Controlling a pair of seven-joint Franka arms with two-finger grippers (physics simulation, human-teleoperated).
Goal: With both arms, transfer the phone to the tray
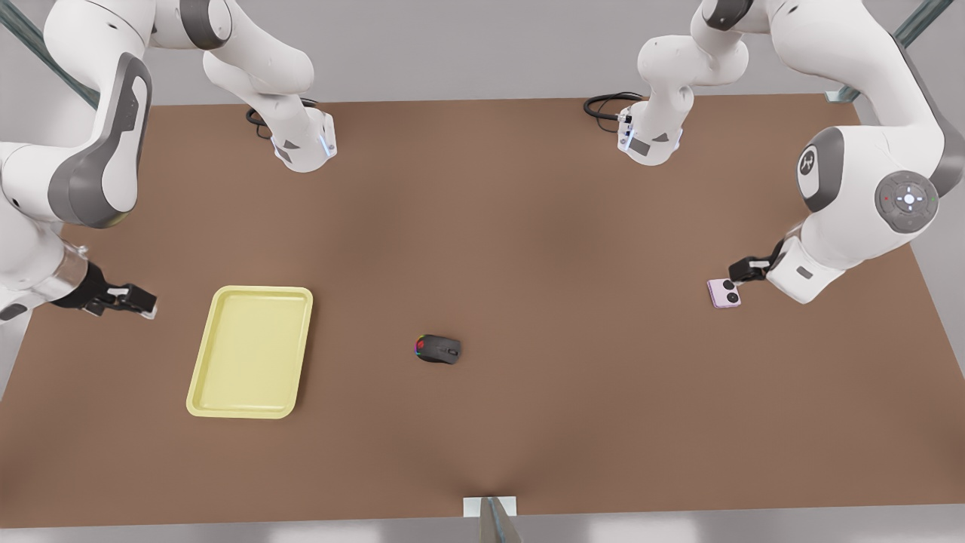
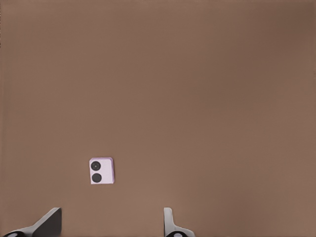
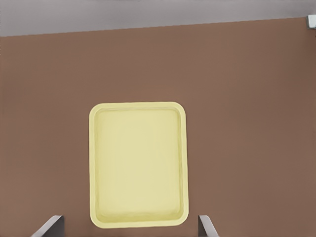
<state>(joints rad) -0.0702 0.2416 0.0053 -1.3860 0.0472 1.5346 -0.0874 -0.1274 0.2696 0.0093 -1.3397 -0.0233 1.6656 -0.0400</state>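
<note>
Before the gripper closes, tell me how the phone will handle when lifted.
The phone lies flat and thin on the table, so the open left gripper beside it probably gets little edge to pinch. It looks rigid and light, unlikely to flex. Its smooth face may slip. The open right gripper waits by the tray.

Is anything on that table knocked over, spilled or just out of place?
Nothing stands out. The phone lies flat, lenses up, by the left gripper; the tray sits empty near the right gripper. A computer mouse rests between them on the table, upright and undamaged.
</note>
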